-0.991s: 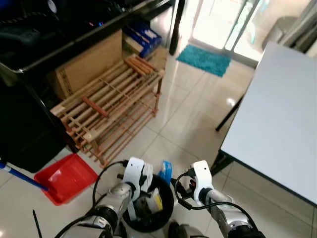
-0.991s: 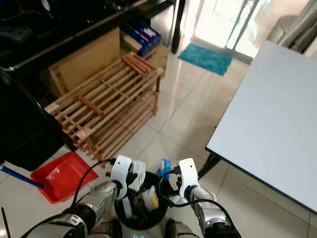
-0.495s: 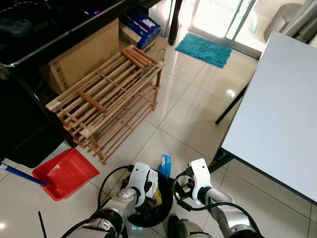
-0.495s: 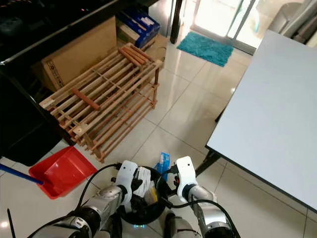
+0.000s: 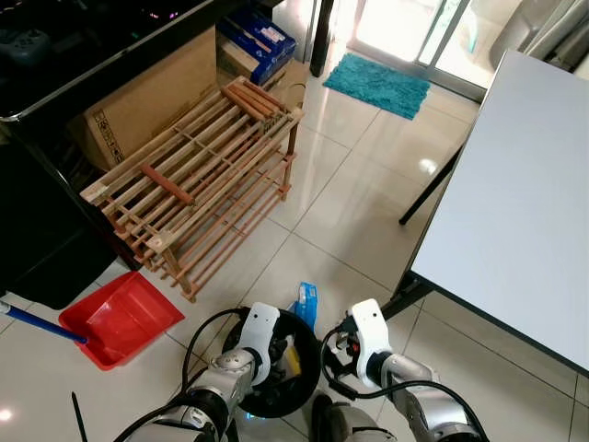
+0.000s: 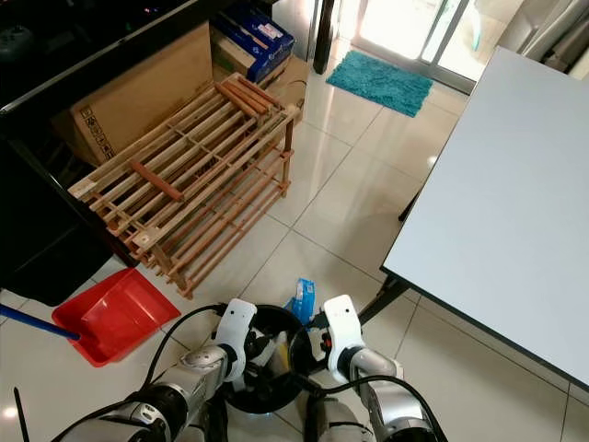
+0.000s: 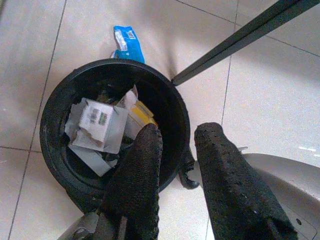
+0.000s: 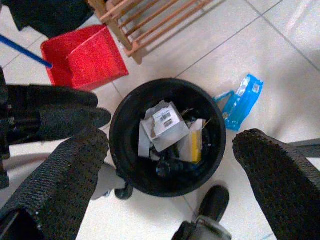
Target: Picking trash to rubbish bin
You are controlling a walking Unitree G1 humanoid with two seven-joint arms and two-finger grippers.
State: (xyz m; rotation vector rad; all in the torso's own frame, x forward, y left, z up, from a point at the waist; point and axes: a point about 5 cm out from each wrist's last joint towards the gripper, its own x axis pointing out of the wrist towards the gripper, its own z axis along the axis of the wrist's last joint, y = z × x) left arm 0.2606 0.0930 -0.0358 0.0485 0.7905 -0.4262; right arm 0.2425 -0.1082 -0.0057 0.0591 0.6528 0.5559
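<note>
Hanging low in the frame, the left gripper (image 7: 175,165) has its fingers a little apart and the right gripper (image 8: 170,165) has its fingers wide apart, both empty above the black rubbish bin (image 5: 308,368), likely ready for more trash. A blue wrapper (image 5: 306,305) lies on the floor touching the bin's rim. Inside, a white box (image 8: 164,125) shows a barcode label, too small to read.

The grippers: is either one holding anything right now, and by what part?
Nothing is held. The left gripper and right gripper are both open above the bin; a blue wrapper lies on the floor beside it.
</note>
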